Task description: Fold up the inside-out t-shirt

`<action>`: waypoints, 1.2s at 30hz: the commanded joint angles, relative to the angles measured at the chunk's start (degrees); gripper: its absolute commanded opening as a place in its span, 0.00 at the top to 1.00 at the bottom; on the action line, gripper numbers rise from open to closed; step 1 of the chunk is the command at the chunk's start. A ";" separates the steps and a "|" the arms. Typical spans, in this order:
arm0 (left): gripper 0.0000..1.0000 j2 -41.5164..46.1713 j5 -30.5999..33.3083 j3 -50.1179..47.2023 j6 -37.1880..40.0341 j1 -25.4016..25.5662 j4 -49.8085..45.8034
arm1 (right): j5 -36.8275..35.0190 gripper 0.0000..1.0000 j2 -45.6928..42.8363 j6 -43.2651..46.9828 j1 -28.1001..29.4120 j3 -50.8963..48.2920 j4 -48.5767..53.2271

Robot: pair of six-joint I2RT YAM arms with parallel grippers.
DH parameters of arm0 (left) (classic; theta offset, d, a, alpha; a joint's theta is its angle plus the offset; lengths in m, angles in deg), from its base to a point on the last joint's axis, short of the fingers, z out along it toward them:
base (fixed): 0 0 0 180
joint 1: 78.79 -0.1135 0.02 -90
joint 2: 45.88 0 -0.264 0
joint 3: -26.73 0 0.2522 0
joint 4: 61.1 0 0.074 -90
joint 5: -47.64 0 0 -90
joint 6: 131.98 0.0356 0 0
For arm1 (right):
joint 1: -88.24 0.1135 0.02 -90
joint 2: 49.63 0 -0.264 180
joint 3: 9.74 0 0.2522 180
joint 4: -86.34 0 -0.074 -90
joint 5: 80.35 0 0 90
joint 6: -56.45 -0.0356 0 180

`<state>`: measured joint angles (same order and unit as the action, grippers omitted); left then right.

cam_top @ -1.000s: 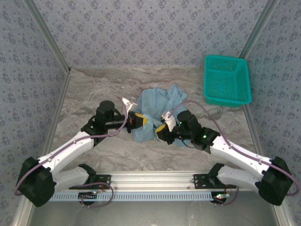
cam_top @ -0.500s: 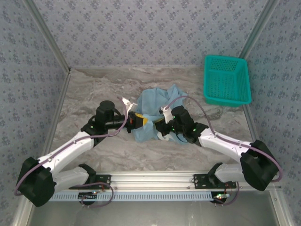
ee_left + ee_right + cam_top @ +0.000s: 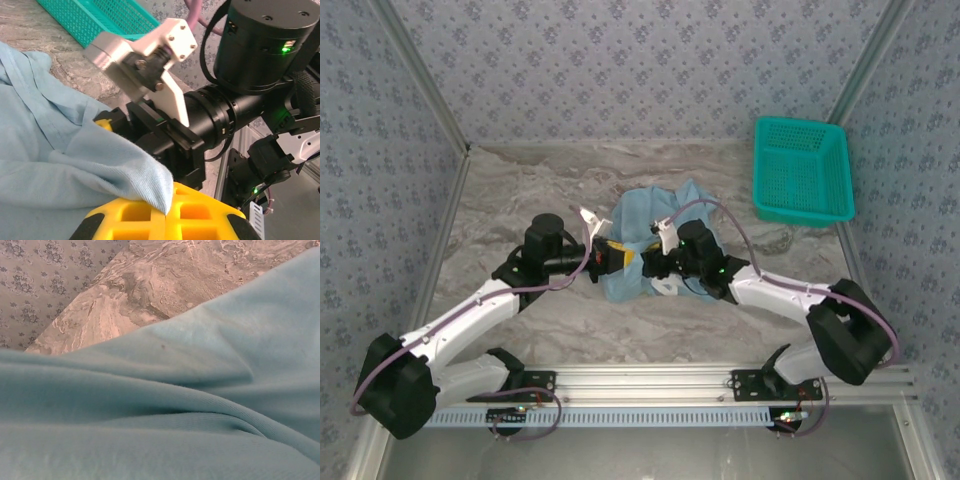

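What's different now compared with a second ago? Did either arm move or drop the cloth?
The right arm swung leftward, its wrist sliding a little farther over the crumpled t-shirt, nearer the left arm. Whether its jaws let go, I cannot tell. The left arm stayed put, jaws shut on a fold of shirt; the teal basket and the heap look unmoved.

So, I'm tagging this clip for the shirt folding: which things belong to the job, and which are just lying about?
Part of the job:
- t-shirt
- left gripper, shut on the t-shirt
- right gripper, at the t-shirt

Just lying about:
- basket, far right, apart from the t-shirt
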<state>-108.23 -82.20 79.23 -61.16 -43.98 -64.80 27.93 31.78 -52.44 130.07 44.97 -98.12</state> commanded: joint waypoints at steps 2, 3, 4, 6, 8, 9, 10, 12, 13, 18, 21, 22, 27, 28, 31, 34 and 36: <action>1.00 1.16 -1.99 1.82 0.33 -0.35 0.59 | 0.46 0.60 3.68 -2.24 0.25 3.38 -7.71; 1.00 1.31 -1.61 1.69 0.36 -0.34 0.42 | 1.12 0.66 4.45 -4.18 0.24 3.33 -10.15; 1.00 1.50 -1.10 1.52 0.32 -0.31 0.22 | 2.42 0.73 4.84 -4.88 0.19 3.26 -11.81; 1.00 2.02 0.71 1.24 0.36 -0.31 -0.30 | 3.73 0.88 4.56 -5.01 -0.12 3.02 -13.44; 1.00 2.78 3.07 0.82 0.29 -0.41 -0.98 | 3.66 1.00 3.05 -4.08 -0.53 2.41 -12.98; 1.00 3.23 4.75 0.64 0.24 -0.52 -1.42 | 3.34 1.00 1.54 -3.36 -0.83 1.66 -12.06; 1.00 3.74 6.49 0.48 0.21 -0.71 -1.93 | 3.27 1.00 -0.18 -2.64 -1.20 0.88 -10.91; 1.00 4.69 10.24 0.12 -0.38 -1.31 -3.06 | 3.61 1.00 -3.94 -1.13 -2.07 -0.43 -7.19; 1.00 5.20 12.00 -0.36 -0.79 -1.76 -3.18 | 3.80 1.00 -6.17 -0.54 -2.56 -1.07 -5.05; 1.00 7.14 17.35 -2.26 -2.70 -4.00 -2.42 | 7.22 1.00 -14.95 1.55 -5.22 -3.62 2.20; 1.00 7.39 17.55 -2.22 -2.31 -4.46 -2.62 | 9.03 1.00 -18.03 1.64 -6.23 -4.42 3.88; 1.00 7.33 17.35 -2.08 -2.04 -4.45 -2.87 | 9.58 1.00 -18.61 1.67 -6.30 -4.47 4.11; 1.00 4.92 21.44 0.06 -1.34 -4.43 -6.99 | 15.42 1.00 -19.03 -0.79 -6.65 -4.23 1.98; 0.99 3.95 23.70 0.84 -1.30 -4.40 -8.52 | 17.23 1.00 -19.01 -1.99 -6.67 -4.35 0.24; 0.90 -0.13 30.46 4.16 -1.30 -4.42 -13.32 | 20.93 1.00 -18.87 -5.83 -6.91 -4.12 -3.95; 0.78 -4.30 33.80 7.52 -2.50 -4.33 -16.30 | 21.62 1.00 -19.35 -9.22 -7.64 -4.30 -7.10; 0.67 -6.11 34.87 9.57 -3.15 -4.31 -17.93 | 21.00 1.00 -19.14 -12.16 -8.30 -4.39 -8.69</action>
<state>-112.93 -52.54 85.16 -63.72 -47.98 -78.24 46.60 13.57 -59.20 122.59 41.12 -101.33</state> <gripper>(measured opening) 0.300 0.057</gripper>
